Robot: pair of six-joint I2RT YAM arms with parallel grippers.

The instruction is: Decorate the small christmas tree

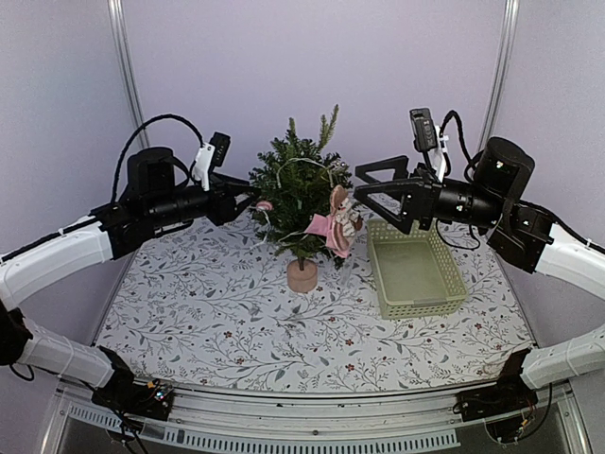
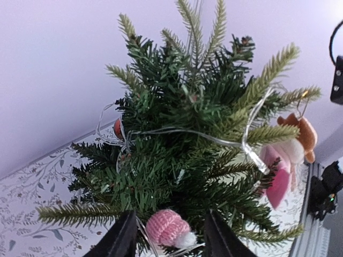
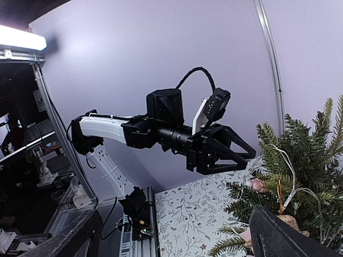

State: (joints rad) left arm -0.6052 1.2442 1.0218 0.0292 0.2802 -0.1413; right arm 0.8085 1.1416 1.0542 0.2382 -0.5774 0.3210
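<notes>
Tree (image 1: 298, 184) mid-tabletop (image 1: 208, 312), and it looks nearly dressed: light string (image 2: 214, 138) looped through the branches, pink plush doll (image 1: 336, 227) hanging on its right side, pink knitted ornament (image 2: 167, 227) low on the left. Left pincer (image 2: 170, 214) brackets that knitted piece, jaws apart, not clamped on it. Right pincer (image 1: 361, 186) hovers wide apart and empty over the green basket (image 1: 423, 308), which looks empty, so little seems left. Whether the knitted piece is actually hooked on a branch, can't tell. A small reddish bauble (image 2: 118, 128) is half buried in needles.
</notes>
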